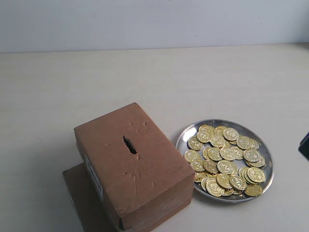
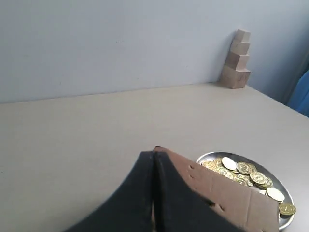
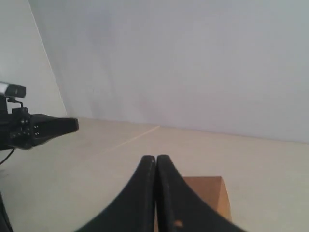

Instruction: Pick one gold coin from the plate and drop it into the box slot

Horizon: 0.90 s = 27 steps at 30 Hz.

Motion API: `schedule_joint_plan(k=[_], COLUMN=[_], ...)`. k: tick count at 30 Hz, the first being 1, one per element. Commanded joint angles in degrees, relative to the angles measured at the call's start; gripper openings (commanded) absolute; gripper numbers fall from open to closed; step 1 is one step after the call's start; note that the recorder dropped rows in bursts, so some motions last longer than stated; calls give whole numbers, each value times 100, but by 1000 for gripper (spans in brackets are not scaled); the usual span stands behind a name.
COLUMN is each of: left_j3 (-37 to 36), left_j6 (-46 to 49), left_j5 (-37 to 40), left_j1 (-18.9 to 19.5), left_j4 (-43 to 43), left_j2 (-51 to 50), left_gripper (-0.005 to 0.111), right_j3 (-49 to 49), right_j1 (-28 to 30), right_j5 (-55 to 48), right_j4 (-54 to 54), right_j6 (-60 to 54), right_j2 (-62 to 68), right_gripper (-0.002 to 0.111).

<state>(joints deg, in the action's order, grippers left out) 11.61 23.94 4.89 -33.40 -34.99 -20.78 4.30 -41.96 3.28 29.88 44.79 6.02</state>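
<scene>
Left jaws and right jaws both pressed shut, empty. Plate (image 1: 189, 131), heaped with overlapping coins (image 1: 227, 166), sits just beside box (image 1: 140, 174), away from the counter's wall edge. Risks: pinching two coins at once; a tilted coin snagging on the ragged slot (image 1: 130, 145).

— What did you count on the table?
— One box (image 1: 130, 164), with one slot (image 1: 130, 145) cut in its top, and one flat cardboard sheet (image 1: 79, 193) under it.
— And beside it?
— One plate (image 1: 182, 137), to the right. The gold coins (image 1: 227, 166) on it overlapped too much for an exact count; there were roughly three dozen.
— Anything more?
— Four wooden blocks (image 2: 236, 60) stacked at the far right, and two grippers: the left gripper (image 2: 153, 159) and the right gripper (image 3: 155, 162).
</scene>
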Motion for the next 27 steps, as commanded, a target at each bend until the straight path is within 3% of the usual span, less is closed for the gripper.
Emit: schedule_joint_plan(k=[1, 6, 9, 14, 17, 27], left_j3=[-741, -1161, -1161, -1161, -1161, -1161], left_j6=[-169, -581, -582, -479, -555, -554], left_j5=[-119, -611, -440, -73, -69, -12], left_j1=[10, 10, 10, 10, 10, 68], left_j4=[-83, -207, -207, -79, -178, -169], left_j2=[499, 624, 613, 613, 613, 878], left_gripper=[0, 0, 0, 0, 0, 0], right_j3=[-430, -430, -430, -430, -430, -430], right_j1=[0, 0, 0, 0, 0, 0], right_j5=[294, -258, -1034, -1131, -918, -915], right_j4=[-27, -27, -27, -287, -1448, -1751], right_j6=[-443, -864, -886, 324, 1418, 1542], right_j2=[-65, -65, -65, -65, -65, -80], right_gripper=[0, 0, 0, 0, 0, 0])
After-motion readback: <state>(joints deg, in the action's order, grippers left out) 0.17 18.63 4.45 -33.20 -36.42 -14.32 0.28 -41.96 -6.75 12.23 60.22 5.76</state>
